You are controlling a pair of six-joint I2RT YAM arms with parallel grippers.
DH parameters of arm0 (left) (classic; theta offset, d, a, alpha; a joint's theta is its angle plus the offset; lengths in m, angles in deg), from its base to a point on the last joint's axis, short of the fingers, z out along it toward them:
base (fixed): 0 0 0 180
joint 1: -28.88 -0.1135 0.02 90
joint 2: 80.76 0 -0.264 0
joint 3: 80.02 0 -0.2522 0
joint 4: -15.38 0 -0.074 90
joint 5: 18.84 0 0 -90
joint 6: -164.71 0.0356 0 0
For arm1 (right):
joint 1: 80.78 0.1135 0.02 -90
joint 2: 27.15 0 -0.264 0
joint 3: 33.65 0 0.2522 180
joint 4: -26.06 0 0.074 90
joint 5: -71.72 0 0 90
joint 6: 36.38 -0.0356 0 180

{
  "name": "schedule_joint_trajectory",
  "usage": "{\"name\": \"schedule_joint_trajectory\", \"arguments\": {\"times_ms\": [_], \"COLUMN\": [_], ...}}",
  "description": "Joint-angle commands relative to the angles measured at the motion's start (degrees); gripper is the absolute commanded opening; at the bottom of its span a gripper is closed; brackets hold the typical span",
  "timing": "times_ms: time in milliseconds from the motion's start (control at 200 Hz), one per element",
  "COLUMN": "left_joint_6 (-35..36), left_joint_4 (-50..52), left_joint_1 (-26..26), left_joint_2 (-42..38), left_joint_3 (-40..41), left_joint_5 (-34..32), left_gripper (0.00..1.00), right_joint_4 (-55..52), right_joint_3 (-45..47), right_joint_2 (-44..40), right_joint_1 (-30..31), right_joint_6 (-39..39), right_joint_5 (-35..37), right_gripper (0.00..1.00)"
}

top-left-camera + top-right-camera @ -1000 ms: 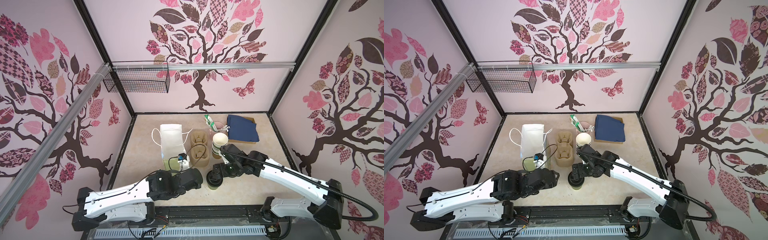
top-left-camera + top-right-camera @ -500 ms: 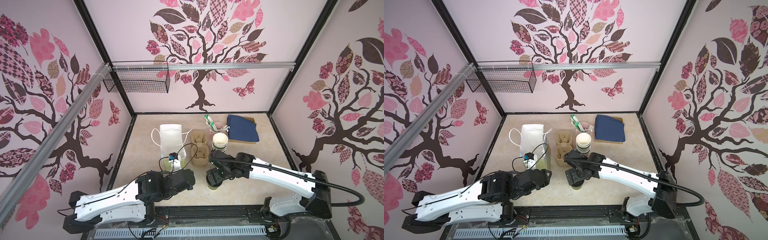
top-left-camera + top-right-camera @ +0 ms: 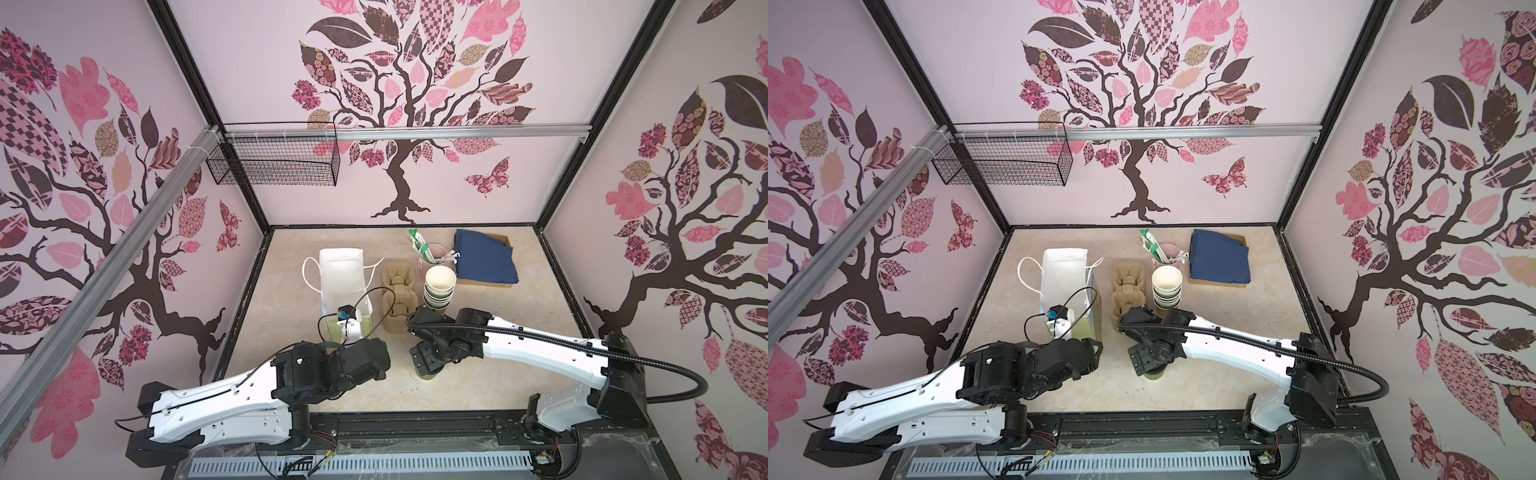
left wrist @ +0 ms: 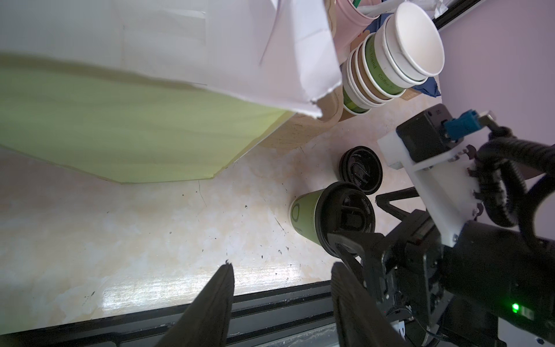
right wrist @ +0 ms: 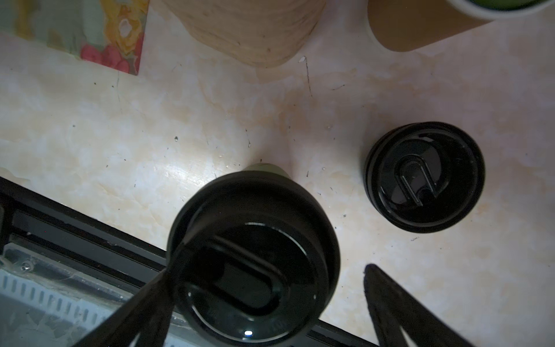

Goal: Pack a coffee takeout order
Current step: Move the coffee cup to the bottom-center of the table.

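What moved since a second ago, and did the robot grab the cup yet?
The left arm pulled back a little toward its own side, left gripper open and empty. The right arm lowered its gripper a little and turned it; the right gripper stayed open over the lidded green cup, gripping nothing. Cup, loose lid, bag, carrier, cup stack and napkin stayed put.

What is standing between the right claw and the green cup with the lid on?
Nothing visible. The right claw is directly at the cup, jaws open on either side of it. A loose lid lies beside the cup, not between them.
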Motion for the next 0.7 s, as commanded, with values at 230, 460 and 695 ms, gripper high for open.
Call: {"name": "schedule_joint_trajectory", "arguments": {"times_ms": [230,460,695], "left_joint_6": [3.24,5.55,8.36], "left_joint_4": [-1.39,-2.58,-4.96], "left_joint_1": [0.06,0.06,-0.09], "left_joint_2": [1.47,2.82,4.35], "left_joint_3": [-3.54,-4.59,-4.96], "left_joint_5": [-0.26,1.13,3.57], "left_gripper": [0.56,0.56,0.56], "right_joint_4": [-6.54,-9.06,-7.63], "right_joint_3": [1.72,4.54,5.85], "right_joint_2": [-3.48,-5.72,-9.62], "right_joint_1": [0.26,0.26,0.26], "right_joint_6": [-2.75,-3.64,-2.04], "right_joint_5": [5.52,6.96,2.79], "right_gripper": [0.98,0.97,1.0]}}
